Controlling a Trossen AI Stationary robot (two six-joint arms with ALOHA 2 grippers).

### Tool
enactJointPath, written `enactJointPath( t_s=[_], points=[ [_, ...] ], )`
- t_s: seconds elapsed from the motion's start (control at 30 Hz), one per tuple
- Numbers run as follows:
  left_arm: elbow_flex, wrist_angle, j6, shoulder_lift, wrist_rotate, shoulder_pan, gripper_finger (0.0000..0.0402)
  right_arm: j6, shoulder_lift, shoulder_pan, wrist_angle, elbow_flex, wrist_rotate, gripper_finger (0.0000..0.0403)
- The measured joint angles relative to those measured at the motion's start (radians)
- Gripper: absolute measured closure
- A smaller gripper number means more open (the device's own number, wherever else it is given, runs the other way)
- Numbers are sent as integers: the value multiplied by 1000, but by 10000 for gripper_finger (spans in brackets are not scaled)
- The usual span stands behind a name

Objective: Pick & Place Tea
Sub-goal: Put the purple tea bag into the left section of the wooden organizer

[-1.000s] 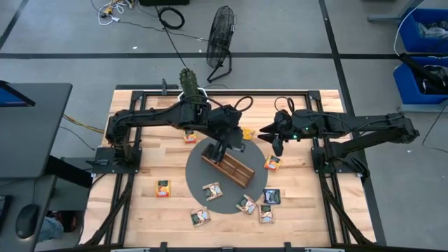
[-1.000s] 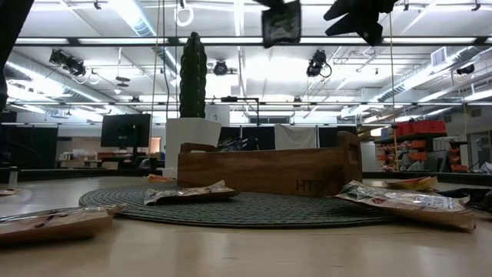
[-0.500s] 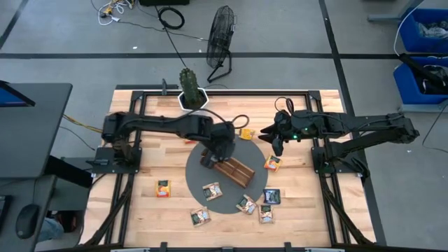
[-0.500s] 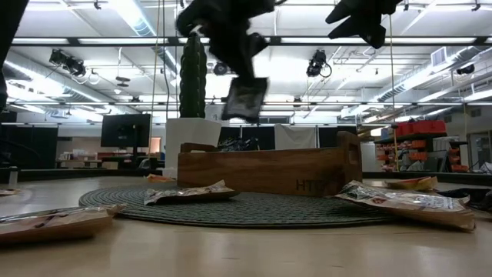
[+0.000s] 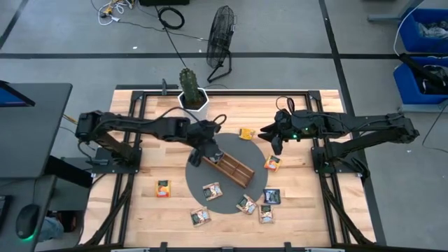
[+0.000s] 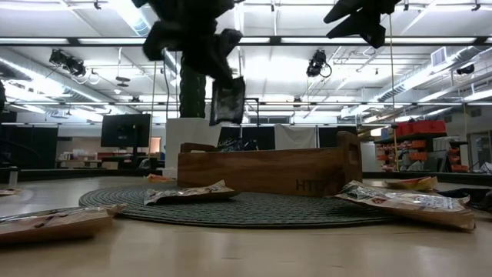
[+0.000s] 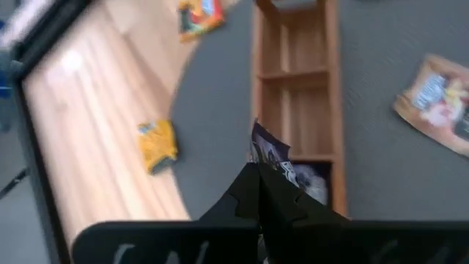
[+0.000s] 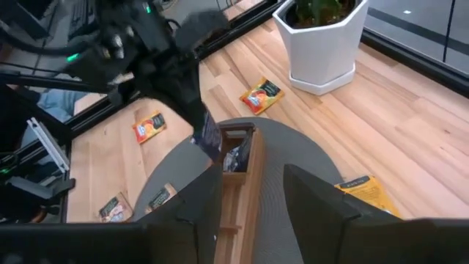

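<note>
One dark tea packet (image 6: 227,100) dangles, light and floppy, above the tray (image 5: 228,165), left pincer (image 7: 258,192) clamped on its top edge; right pincer (image 5: 274,145) hangs half-open beyond the tray's far side.

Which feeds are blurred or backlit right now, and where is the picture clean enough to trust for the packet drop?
Low view: ceiling lights backlight the left end effector and its dark tea packet into smeared silhouettes. Left wrist view: motion blur on the wooden tray and loose packets, though the held packet still reads. High view: evenly lit, arm slightly smeared. Right wrist view: the cleanest feed, showing the packet just above the tray's end.
</note>
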Motion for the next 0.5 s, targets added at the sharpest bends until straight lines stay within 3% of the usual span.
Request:
enactJointPath(
  t_s=[0.5],
  points=[
    [-156,137,38,2,-4,26,401,1,0,0,-1,0,18,250]
  ],
)
